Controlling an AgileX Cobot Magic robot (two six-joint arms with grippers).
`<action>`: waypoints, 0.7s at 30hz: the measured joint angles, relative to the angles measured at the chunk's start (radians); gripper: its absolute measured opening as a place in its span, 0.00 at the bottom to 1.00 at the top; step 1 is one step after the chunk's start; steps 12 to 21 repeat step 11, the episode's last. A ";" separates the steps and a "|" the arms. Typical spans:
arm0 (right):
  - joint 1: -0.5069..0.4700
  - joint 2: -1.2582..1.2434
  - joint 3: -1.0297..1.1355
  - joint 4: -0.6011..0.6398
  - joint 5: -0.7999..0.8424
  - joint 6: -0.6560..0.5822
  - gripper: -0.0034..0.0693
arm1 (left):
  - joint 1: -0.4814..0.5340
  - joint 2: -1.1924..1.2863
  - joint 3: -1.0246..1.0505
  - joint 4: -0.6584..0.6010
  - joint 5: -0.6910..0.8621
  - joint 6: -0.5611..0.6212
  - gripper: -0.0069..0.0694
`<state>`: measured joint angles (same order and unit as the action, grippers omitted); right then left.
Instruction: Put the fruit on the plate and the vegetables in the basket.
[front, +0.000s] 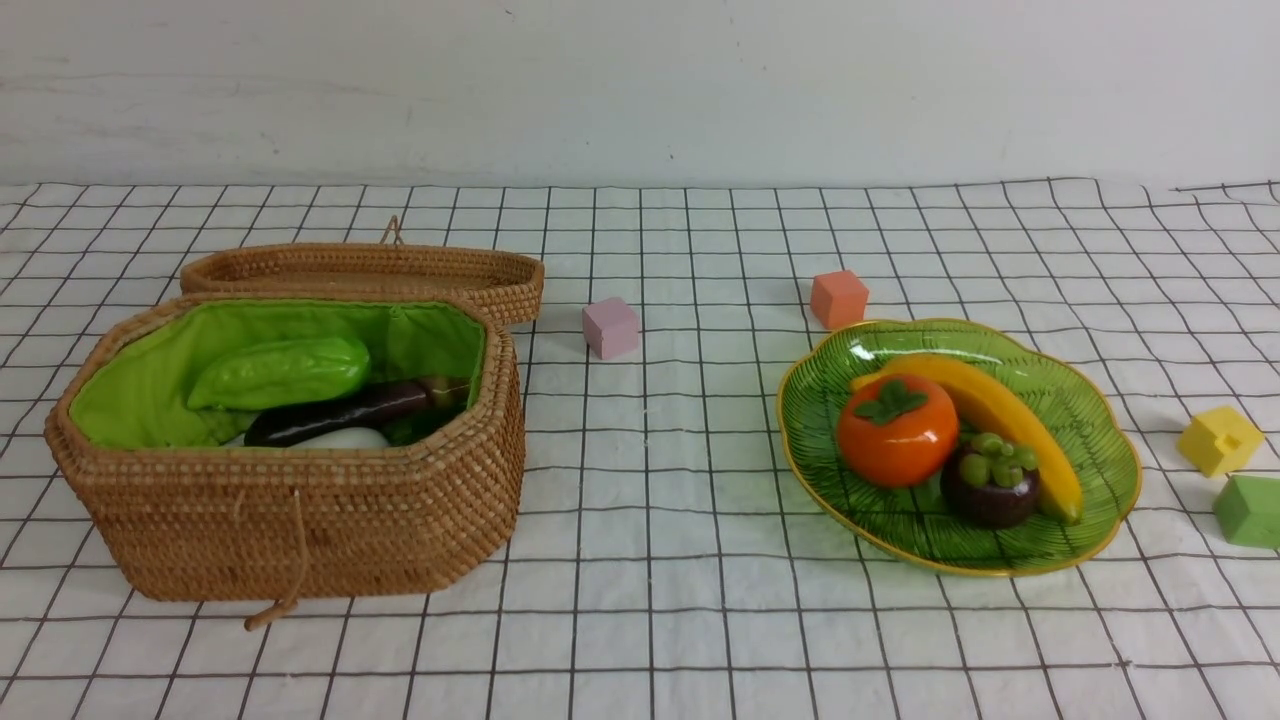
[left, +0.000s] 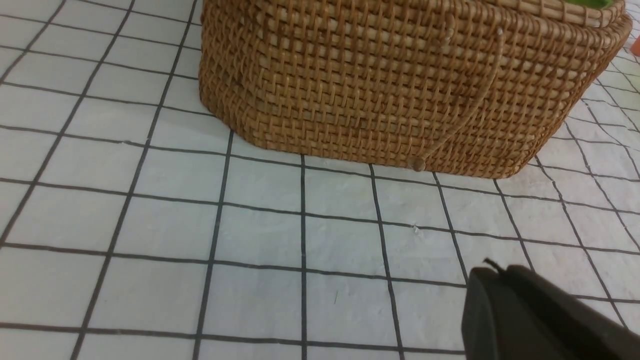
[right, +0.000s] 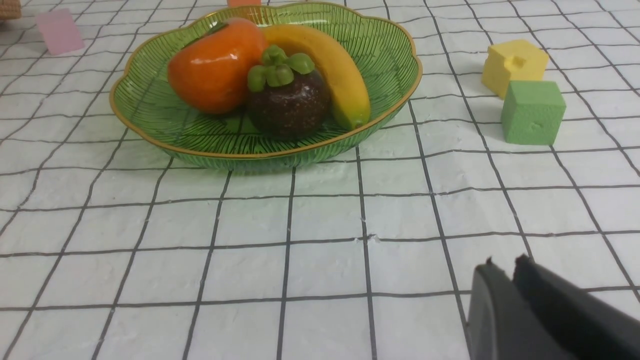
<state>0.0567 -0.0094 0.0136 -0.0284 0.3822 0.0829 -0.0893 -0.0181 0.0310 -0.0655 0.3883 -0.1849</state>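
Note:
The wicker basket (front: 300, 520) stands open at the left. In it lie a light green gourd (front: 280, 372), a dark eggplant (front: 340, 410) and a white radish (front: 345, 438). On the green leaf plate (front: 1100, 430) at the right rest an orange persimmon (front: 897, 430), a banana (front: 1000, 410) and a mangosteen (front: 990, 485). My left gripper (left: 492, 270) is shut and empty over the cloth, short of the basket wall (left: 380, 90). My right gripper (right: 502, 265) hangs near the plate (right: 150, 125), fingers almost together, holding nothing. Neither arm shows in the front view.
The basket's lid (front: 370, 270) lies open behind it. Foam cubes sit on the checked cloth: pink (front: 611, 327), orange (front: 839, 298) behind the plate, yellow (front: 1218, 440) and green (front: 1250, 510) at the far right.

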 joint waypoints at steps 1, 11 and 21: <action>0.000 0.000 0.000 0.000 0.000 0.000 0.15 | 0.000 0.000 0.000 0.000 0.000 0.000 0.09; 0.000 0.000 0.000 0.000 0.000 0.000 0.17 | 0.000 0.000 0.000 0.000 0.000 0.000 0.10; 0.000 0.000 0.000 0.000 0.000 0.000 0.17 | 0.000 0.000 0.000 0.000 0.000 0.000 0.10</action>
